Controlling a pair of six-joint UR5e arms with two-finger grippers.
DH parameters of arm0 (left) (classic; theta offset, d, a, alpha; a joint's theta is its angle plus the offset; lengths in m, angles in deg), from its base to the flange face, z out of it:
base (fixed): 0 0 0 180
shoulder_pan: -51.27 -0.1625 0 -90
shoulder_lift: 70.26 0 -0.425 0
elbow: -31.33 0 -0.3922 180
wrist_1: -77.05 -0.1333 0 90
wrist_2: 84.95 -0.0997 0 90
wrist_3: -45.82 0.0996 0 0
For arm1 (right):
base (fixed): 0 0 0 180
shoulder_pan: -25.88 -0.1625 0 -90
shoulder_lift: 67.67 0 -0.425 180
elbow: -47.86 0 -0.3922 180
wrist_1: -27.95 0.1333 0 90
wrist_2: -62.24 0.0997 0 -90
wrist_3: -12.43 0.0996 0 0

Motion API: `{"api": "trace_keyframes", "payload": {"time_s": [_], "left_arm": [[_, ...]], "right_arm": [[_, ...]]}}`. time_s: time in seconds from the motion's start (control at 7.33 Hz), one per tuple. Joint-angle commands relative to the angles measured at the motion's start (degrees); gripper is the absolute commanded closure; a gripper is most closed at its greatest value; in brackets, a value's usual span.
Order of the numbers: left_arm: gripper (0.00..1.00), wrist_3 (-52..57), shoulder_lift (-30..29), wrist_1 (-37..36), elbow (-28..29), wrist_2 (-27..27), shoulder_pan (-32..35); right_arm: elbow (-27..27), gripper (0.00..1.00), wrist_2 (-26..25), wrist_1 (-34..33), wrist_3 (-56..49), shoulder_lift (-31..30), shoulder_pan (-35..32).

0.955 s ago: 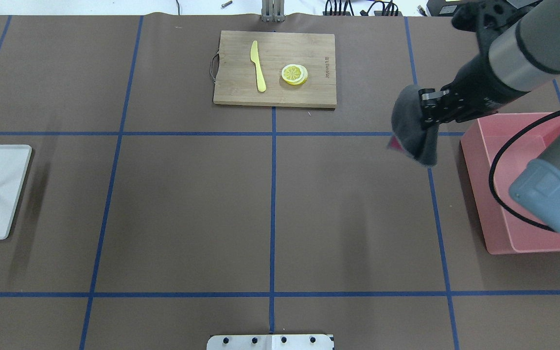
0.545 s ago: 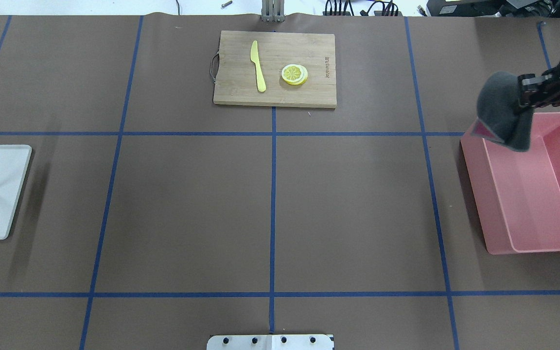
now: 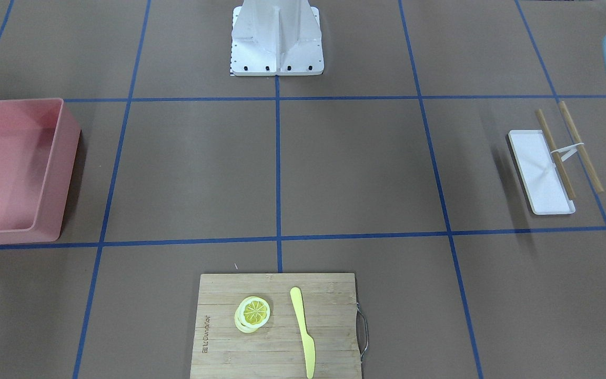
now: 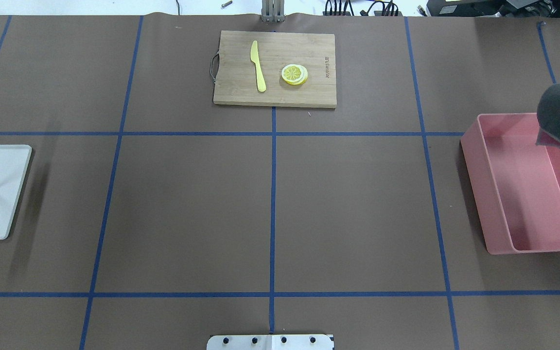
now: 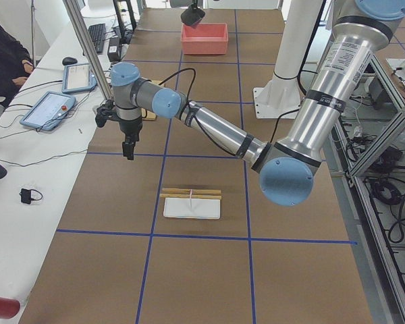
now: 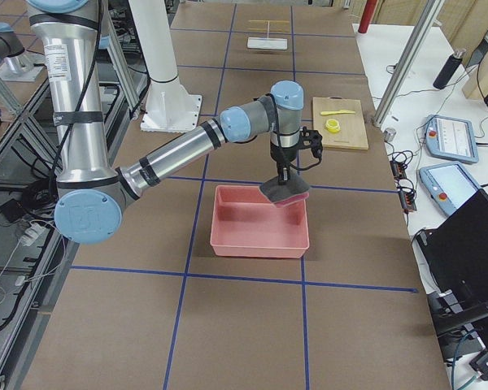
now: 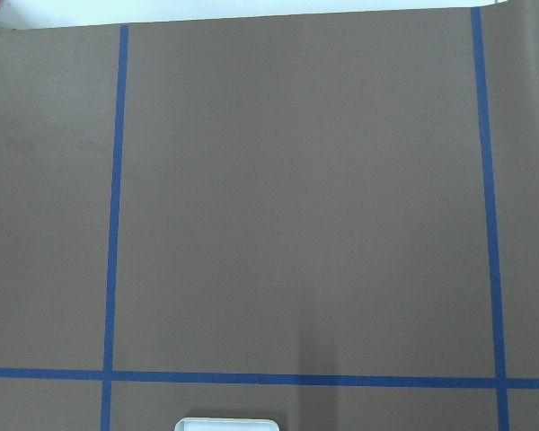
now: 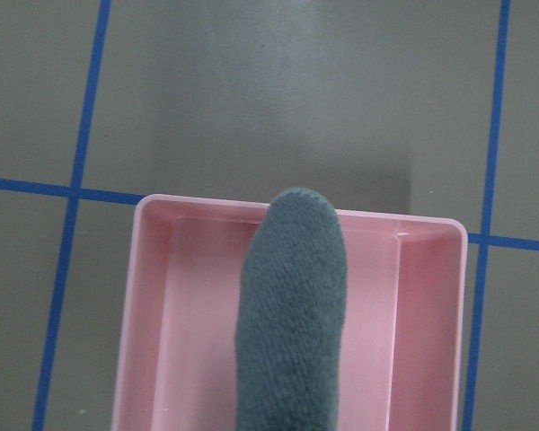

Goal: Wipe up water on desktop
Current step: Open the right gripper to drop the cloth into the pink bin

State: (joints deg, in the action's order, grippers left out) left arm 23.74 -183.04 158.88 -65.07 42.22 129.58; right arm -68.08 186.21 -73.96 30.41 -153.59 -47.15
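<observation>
nearest the camera at the robot's right end of the brown, blue-taped worktop (image 4: 348, 209), a grey cloth (image 4: 559, 116) hangs from the right fingers (image 6: 282, 179). the fingers are clamped on its top fold, low over the open pink bin (image 6: 256, 248) and toward the bin's end farthest from the robot base. no puddle can be made out on the worktop, which stretches away from the bin, so the wiping looks finished and the step in hand reads as putting the cloth away. the next move would call for parting the fingers only once the cloth is inside the bin's walls, since it hangs close to the end wall and could drape over the rim. nothing lies between cloth and bin floor. farther from the bin, a bamboo cutting board (image 4: 231, 87) carries a yellow knife (image 4: 258, 68) and lemon slices (image 4: 294, 74), well apart from the cloth. farthest from the bin, at the opposite end, sit a white tray (image 4: 3, 214) and a pair of chopsticks (image 3: 581, 146). the left fingers (image 5: 128, 154) hover not far from them; whether those are apart or together cannot be told.
</observation>
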Motion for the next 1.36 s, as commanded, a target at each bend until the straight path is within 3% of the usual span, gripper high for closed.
{"api": "trace_keyframes", "payload": {"time_s": [0.0,0.14,0.27,0.41,0.55,0.95,1.23], "left_arm": [[0.02,-0.06,-0.07,0.00,0.07,0.00,0.00],[0.02,-0.15,-0.07,0.09,0.07,0.09,0.00],[0.02,-0.15,-0.07,0.09,0.15,0.00,0.00],[0.02,-0.15,-0.07,0.09,0.15,0.00,0.00],[0.02,-0.15,-0.16,0.09,-0.02,0.09,0.00],[0.02,0.47,0.19,1.84,-0.46,0.26,0.09],[0.02,0.55,2.29,5.86,-1.61,0.00,0.35]], "right_arm": [[0.27,1.00,-6.27,-0.21,-3.46,-1.00,0.68],[0.27,1.00,-9.25,-0.47,-3.39,-1.00,2.52],[-0.08,0.83,-13.28,-0.56,-3.39,-1.26,4.89],[-0.34,0.26,-13.58,-0.56,-3.39,-1.26,6.30],[-1.21,0.00,-13.15,-0.65,-3.04,-1.26,6.66],[-7.09,0.00,-11.30,-5.30,-2.69,-1.26,6.84],[-9.82,0.00,-7.37,-4.18,-2.69,-0.04,5.45]]}}
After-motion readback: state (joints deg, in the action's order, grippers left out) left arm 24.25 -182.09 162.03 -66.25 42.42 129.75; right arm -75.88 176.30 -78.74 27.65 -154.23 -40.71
